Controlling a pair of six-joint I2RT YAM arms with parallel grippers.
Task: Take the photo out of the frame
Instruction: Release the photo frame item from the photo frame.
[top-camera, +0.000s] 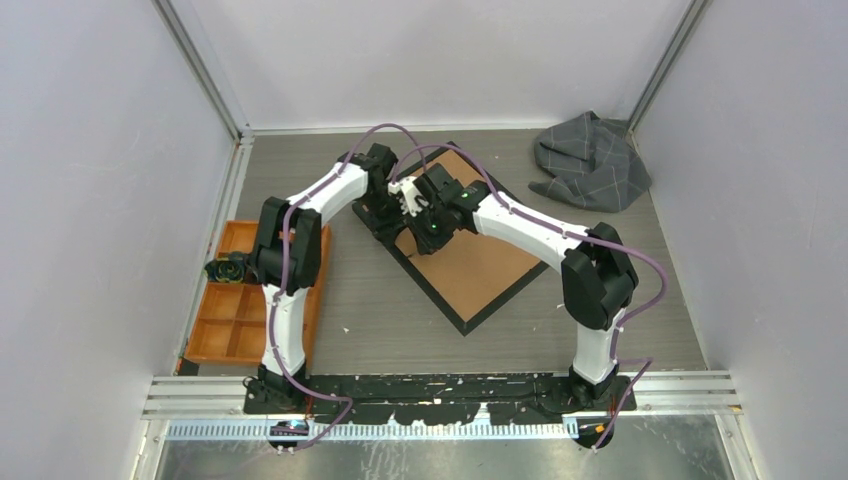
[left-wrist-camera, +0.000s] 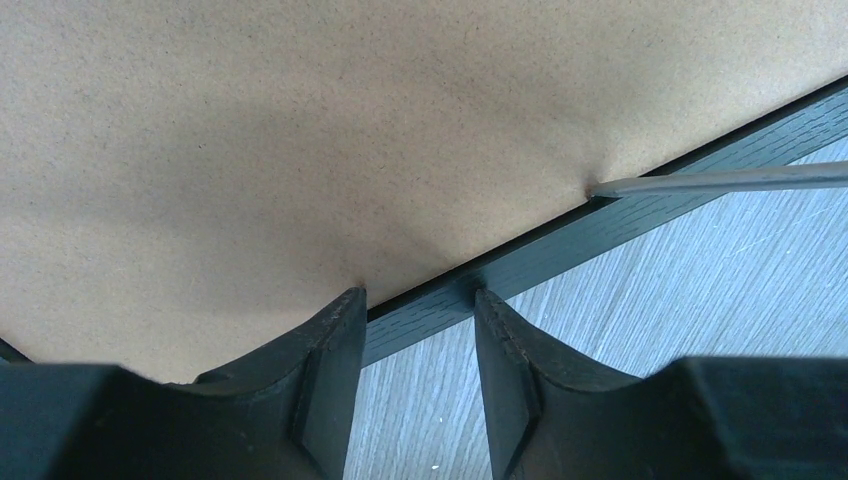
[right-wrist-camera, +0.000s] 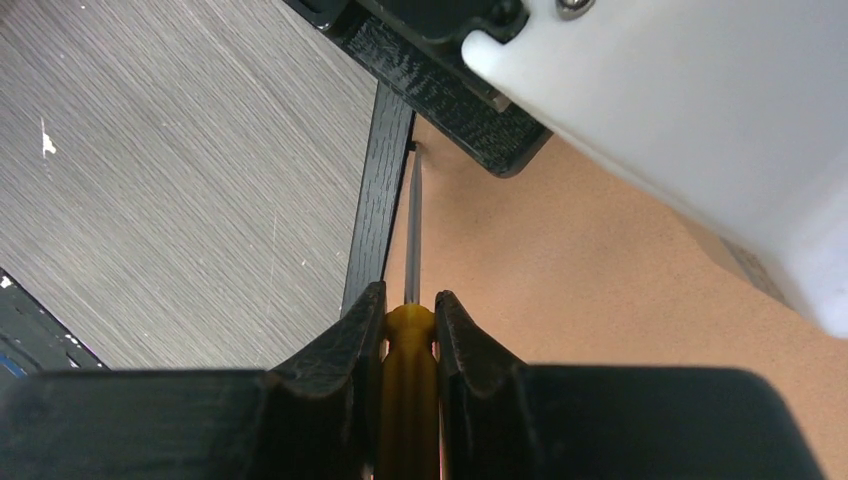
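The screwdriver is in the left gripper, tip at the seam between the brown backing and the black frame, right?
No, the right gripper holds the screwdriver, as the right wrist view shows. Its tip is at the seam between the brown backing and the black frame.

Off to my left an orange compartment tray (top-camera: 215, 312) sits on the grey wood-grain table (top-camera: 380, 310), close by the rail at the left wall. A small dark, crumpled-looking object (top-camera: 228, 268) is perched on its left rim, and I cannot tell what that is. In the far right corner a grey cloth (top-camera: 590, 160) with thin pale check lines lies in a rumpled heap, and close before me is a screwdriver (right-wrist-camera: 410, 340), amber-yellow handle nearest, its slim grey metal shaft pointing downward.
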